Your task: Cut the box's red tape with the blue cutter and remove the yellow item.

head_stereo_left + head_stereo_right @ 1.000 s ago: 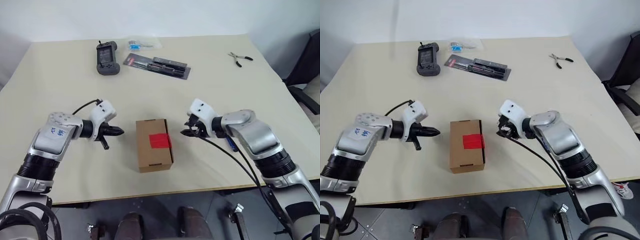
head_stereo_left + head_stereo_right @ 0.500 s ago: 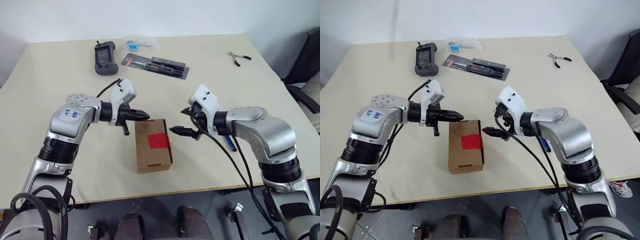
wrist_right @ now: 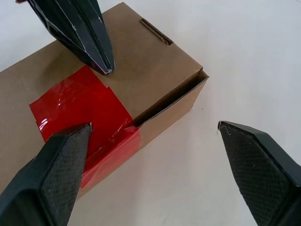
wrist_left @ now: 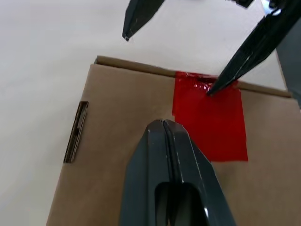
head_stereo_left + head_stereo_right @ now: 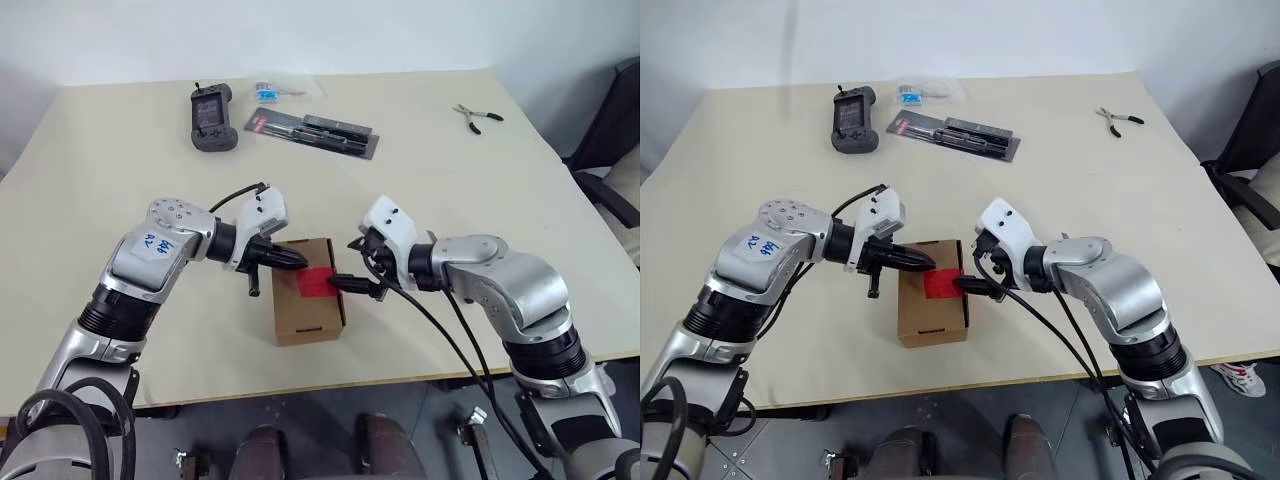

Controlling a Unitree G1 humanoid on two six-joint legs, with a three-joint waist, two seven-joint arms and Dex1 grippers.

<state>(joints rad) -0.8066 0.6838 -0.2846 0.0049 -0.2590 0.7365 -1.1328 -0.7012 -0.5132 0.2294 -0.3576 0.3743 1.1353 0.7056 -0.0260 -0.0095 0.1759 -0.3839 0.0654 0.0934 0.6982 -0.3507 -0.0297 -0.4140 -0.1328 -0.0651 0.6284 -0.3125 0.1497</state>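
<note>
Left eye view: a small brown cardboard box (image 5: 308, 290) is lying flat on the beige table (image 5: 420, 190), its bright red tape patch (image 5: 318, 281) facing up near the right edge and folding over that side. The left gripper (image 5: 297, 260), fingers pressed together, is hovering over the box top just beside the tape. The right gripper (image 5: 350, 268), fingers spread wide, is straddling the box's right edge; one fingertip (image 3: 70, 141) is sitting over the tape, though contact cannot be confirmed, and the other is hanging above the table. Neither gripper is holding anything. Lying well apart at the far side are a dark grey handheld controller (image 5: 214, 116), a long flat black blister pack (image 5: 314, 132) and small black-handled pliers (image 5: 478, 115).
</note>
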